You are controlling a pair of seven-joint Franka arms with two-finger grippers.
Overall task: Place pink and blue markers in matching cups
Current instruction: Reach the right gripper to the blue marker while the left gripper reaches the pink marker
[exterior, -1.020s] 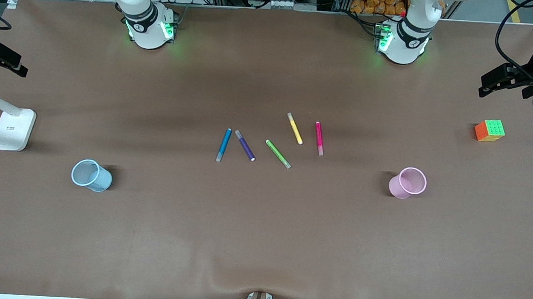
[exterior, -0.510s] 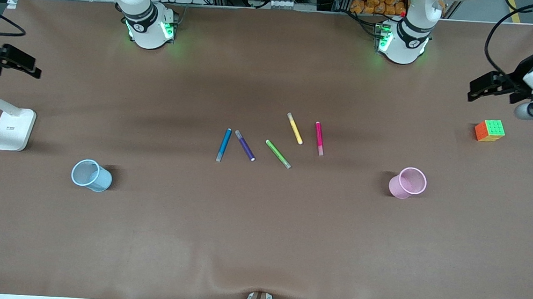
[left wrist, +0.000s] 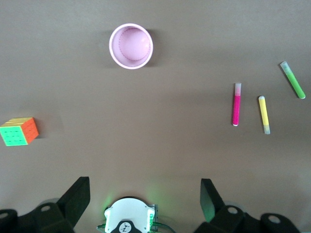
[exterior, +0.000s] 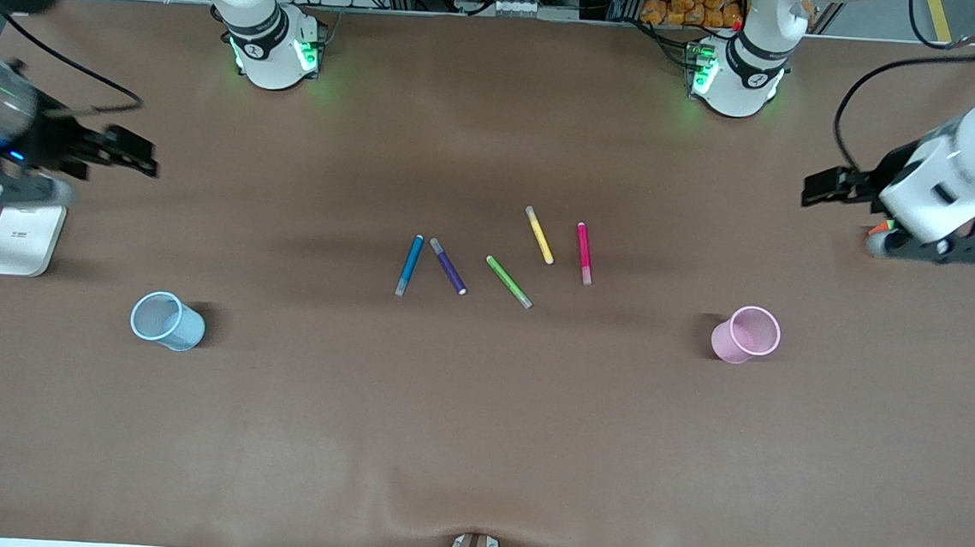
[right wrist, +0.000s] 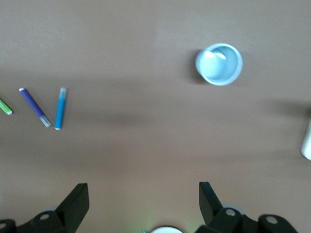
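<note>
Partly covering the cube (exterior: 883, 226), the left end effector (exterior: 819, 189) and right end effector (exterior: 137, 156) gape empty.

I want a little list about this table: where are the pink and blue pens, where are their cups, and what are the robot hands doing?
pink marker: lying flat mid-table, beside the yellow pen
blue marker: lying flat, beside the purple pen
pink cup: upright, empty, toward the left arm's end
blue cup: upright, empty, toward the right arm's end
left gripper: open, holding nothing, above the table
right gripper: open, holding nothing, above the table
</note>
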